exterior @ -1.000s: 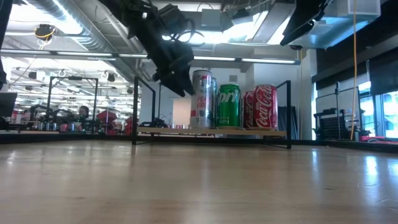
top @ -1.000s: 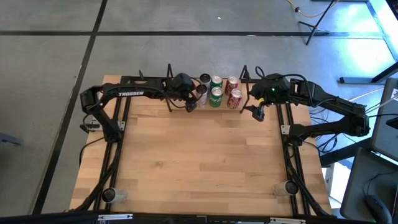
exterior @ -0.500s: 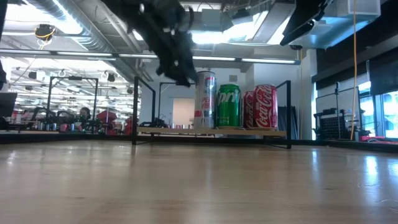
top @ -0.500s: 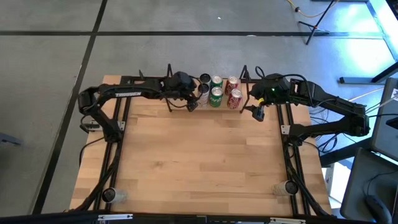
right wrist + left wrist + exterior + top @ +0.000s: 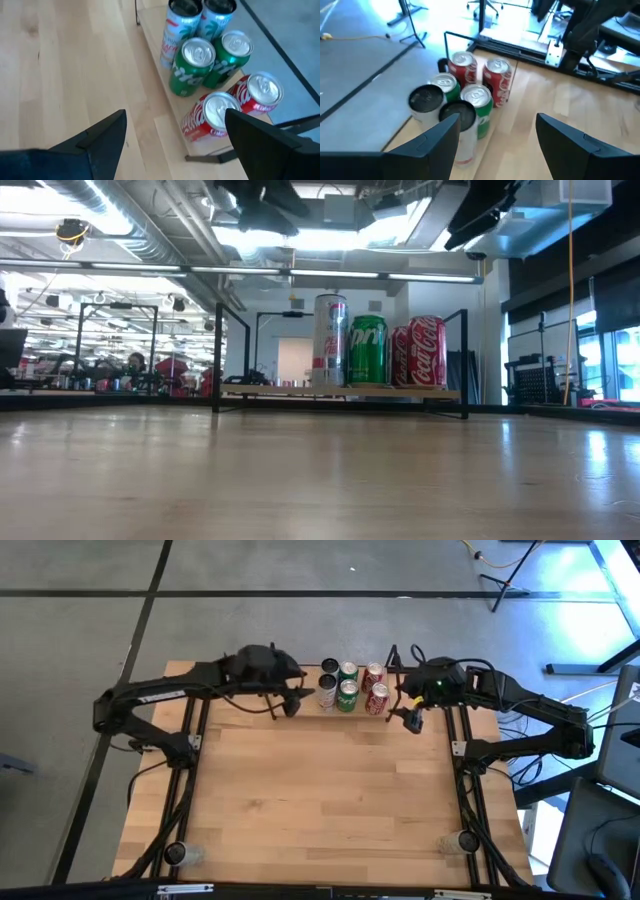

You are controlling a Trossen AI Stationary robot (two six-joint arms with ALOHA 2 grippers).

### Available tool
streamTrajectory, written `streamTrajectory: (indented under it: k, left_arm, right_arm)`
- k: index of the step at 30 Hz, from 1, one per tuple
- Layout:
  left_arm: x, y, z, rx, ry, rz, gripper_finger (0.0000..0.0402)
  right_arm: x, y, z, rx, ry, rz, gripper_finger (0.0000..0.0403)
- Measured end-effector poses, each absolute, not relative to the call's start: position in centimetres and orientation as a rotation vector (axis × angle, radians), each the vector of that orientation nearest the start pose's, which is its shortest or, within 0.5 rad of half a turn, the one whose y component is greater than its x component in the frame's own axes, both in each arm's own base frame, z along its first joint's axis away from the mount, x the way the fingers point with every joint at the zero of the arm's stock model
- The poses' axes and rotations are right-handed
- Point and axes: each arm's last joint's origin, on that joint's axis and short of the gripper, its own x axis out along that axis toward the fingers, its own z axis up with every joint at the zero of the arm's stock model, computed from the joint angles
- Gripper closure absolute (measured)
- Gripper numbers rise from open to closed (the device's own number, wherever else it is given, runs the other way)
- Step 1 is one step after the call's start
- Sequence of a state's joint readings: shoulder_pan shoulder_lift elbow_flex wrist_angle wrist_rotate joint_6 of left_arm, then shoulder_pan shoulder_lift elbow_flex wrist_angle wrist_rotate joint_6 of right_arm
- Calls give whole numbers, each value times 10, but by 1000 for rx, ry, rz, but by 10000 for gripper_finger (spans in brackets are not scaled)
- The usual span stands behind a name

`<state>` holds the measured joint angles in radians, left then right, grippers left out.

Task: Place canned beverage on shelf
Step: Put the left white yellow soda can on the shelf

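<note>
Six cans [image 5: 200, 55] on shelf [image 5: 156, 60], rear ones half-hidden; both grippers' jaws apart, empty.

The wooden table [image 5: 320, 800] carries the shelf [image 5: 290, 710] along its far edge, near the middle. On the shelf's light board stand six cans in two rows: two silver cans [image 5: 326, 692], two green cans [image 5: 346, 695] and two red cans [image 5: 377, 698], touching or just beside one another.
</note>
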<state>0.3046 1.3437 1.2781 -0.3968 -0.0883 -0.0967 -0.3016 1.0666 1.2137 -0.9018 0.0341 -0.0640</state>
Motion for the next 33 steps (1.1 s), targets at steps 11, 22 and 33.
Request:
streamTrajectory:
  k: [11, 22, 33]
  left_arm:
    - [268, 71, 366, -146, 504, 311, 32]
    - [273, 34, 361, -400, 553, 175, 20]
    - [266, -28, 340, -632, 766, 266, 21]
  right_arm:
    - [189, -60, 360, 54, 795, -295, 81]
    - [183, -54, 354, 108, 880, -173, 81]
    - [177, -32, 358, 183, 856, 97, 81]
